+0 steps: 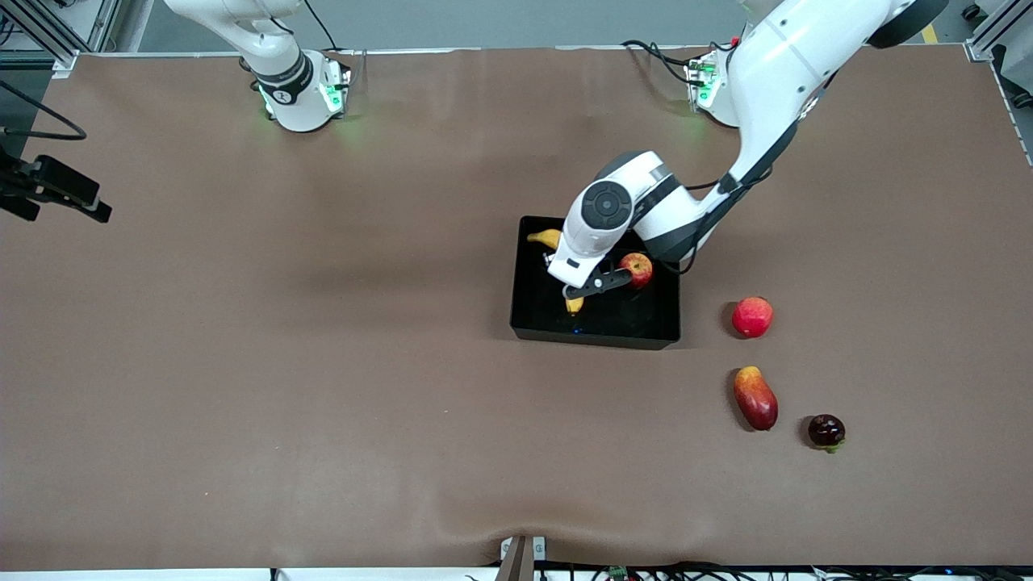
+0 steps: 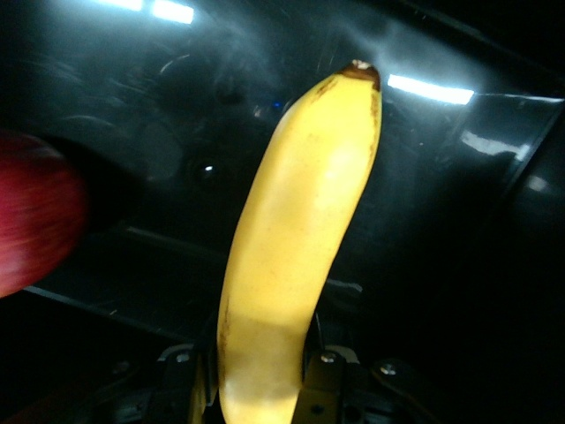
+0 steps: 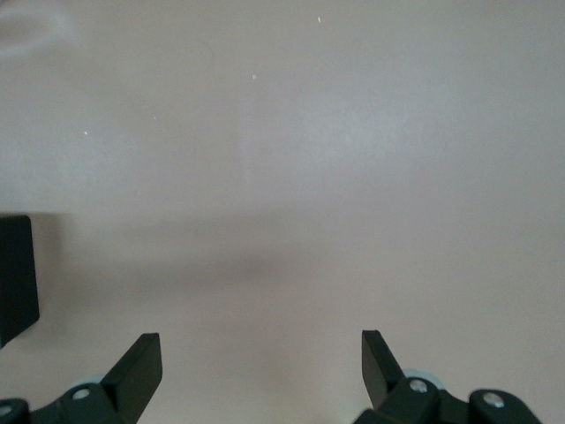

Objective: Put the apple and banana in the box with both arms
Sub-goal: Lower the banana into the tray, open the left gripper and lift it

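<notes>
Banana [image 2: 296, 247] hangs clamped in my left tool [image 2: 265, 375] low over the box [image 1: 533, 323], beside the apple [image 1: 637, 269] lying in it, ready for release; right tool [image 3: 261, 367] waits spread over bare counter [image 3: 335, 159]

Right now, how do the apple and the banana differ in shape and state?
The apple is small, round and red with yellow patches; the banana is long, curved and yellow. The apple lies free in the box, while the banana is clamped in the left gripper above the box floor. Both are within the box walls.
</notes>
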Tool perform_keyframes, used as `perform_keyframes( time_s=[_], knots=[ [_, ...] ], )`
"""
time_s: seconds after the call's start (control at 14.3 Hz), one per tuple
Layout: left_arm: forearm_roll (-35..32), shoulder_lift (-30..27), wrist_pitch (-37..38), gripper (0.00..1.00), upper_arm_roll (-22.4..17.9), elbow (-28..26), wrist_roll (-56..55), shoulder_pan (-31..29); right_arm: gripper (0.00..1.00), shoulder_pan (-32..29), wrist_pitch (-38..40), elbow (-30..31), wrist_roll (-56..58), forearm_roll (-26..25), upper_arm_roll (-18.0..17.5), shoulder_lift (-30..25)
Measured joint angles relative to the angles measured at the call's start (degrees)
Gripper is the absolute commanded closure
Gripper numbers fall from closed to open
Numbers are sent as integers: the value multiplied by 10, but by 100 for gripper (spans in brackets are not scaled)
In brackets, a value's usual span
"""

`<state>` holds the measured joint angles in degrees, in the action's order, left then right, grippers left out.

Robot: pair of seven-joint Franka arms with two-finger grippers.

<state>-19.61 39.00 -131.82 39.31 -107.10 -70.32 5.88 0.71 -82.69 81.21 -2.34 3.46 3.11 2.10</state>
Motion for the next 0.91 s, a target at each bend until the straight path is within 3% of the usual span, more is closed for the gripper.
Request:
perform_keyframes(
  time_s=[0.07,0.14,0.49,0.91],
  knots=[
    [-4,10,-5,23,-8,6,-2,9,0,0,1,13,0,0,2,-9],
    [-6,17,-7,0,-15,14,-3,15,0,0,1,25,0,0,4,-18],
    [-14,-7,19,0,-20,56,-4,14,0,0,-3,43,-1,-9,6,-33],
    [-14,-141,336,0,-16,215,143,-72,0,-14,-20,51,-4,-13,7,-33]
  ],
)
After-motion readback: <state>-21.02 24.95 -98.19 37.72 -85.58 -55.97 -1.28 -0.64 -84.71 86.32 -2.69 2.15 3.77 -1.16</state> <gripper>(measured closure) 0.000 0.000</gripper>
